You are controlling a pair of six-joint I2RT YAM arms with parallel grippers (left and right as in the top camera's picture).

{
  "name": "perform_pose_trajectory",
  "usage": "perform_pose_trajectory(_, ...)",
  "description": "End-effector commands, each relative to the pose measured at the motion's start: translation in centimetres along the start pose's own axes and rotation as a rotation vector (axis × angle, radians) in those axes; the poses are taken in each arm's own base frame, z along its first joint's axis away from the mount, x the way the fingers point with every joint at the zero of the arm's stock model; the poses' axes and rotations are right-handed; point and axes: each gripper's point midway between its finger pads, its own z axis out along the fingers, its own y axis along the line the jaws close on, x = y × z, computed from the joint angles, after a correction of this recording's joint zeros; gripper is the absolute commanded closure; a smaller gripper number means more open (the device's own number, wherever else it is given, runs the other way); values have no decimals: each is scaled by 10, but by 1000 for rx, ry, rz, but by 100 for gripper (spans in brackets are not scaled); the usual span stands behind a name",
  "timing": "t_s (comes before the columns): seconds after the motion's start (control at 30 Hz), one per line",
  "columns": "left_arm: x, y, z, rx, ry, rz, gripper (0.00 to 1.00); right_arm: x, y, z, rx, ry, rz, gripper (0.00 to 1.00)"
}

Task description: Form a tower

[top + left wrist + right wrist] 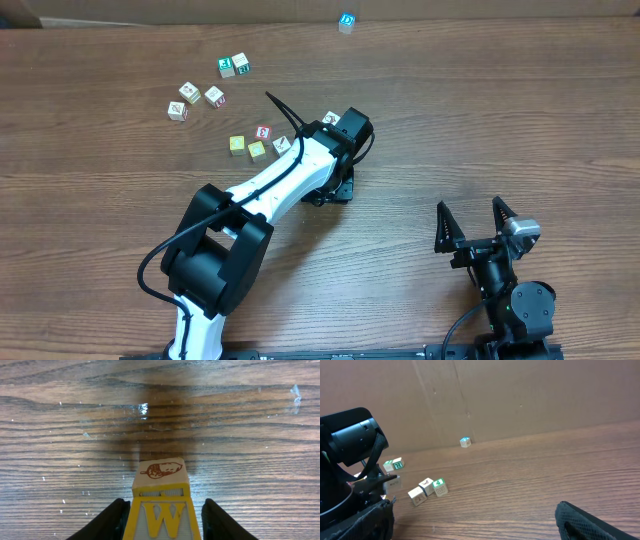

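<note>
A wooden cube with a yellow "W" [161,519] on its near face sits on another with a brown acorn, between my left gripper's [162,527] black fingers. The left finger [112,520] presses its side and the right finger stands close against the other. In the overhead view the left arm's black wrist [348,126] hangs over mid-table beside a white cube [332,118]. My right gripper [468,208] rests open and empty near the front right. A tower of two cubes is in view; the other cubes I see lie singly. A green-edged cube with a "4" on top [439,485] lies beside two others.
Loose cubes lie scattered at the back left: a green pair [233,66], three white ones [214,96], and a yellow and red group [257,148] close to the left forearm. A blue cube [347,22] sits by the cardboard wall [520,395].
</note>
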Motion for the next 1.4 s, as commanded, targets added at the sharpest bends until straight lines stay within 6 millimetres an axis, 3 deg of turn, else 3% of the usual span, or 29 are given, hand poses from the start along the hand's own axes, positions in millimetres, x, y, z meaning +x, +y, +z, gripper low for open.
perform_pose_trajectory(0.0,-9,-3,-11,25,-29,-1,55,1,-1,0,0,-7,5,0)
perform_pose_trajectory(0.3,-18,3,-27,28,-20,-25,54,1,-1,0,1,-8,5,0)
perform_pose_trajectory(1.37,-12,-1,-27,53,8,-24,73,1,-1,0,1,-8,5,0)
